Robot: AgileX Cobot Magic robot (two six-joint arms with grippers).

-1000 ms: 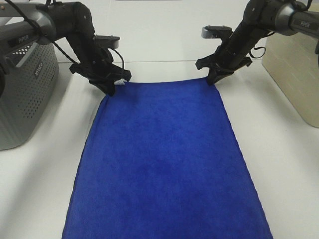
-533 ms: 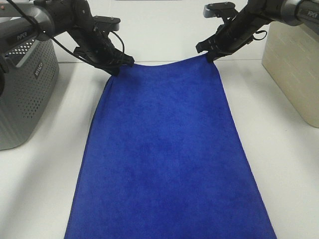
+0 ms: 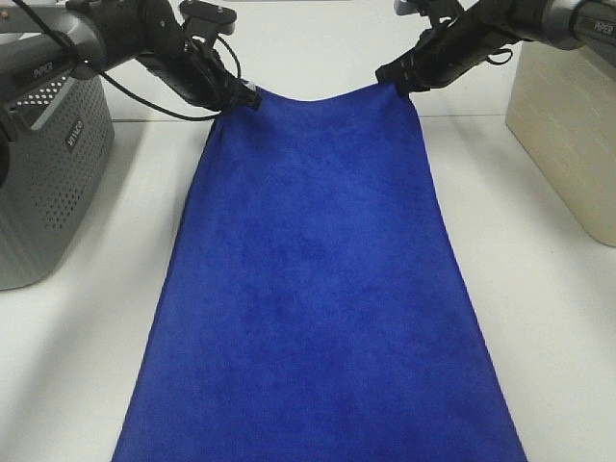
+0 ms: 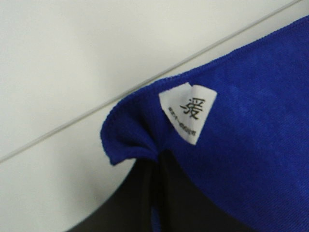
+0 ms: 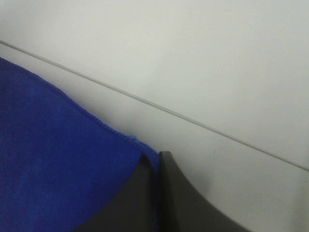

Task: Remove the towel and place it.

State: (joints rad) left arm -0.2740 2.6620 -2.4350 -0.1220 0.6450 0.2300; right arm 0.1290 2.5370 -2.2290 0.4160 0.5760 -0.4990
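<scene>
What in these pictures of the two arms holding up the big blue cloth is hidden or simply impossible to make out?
- Deep blue plush towel, high view: its near end is cut off by the picture's bottom edge.
- Grey perforated basket, high view: cut off by the left edge, inside not visible.
- Beige bin, high view: cut off by the right edge.
- Small white tag, left wrist view: the fine print is too small to read.

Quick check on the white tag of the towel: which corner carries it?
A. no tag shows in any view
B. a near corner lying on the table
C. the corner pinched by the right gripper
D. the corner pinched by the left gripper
D: in the left wrist view the white tag sits on the towel corner, right beside where the left gripper is shut on it.
</scene>
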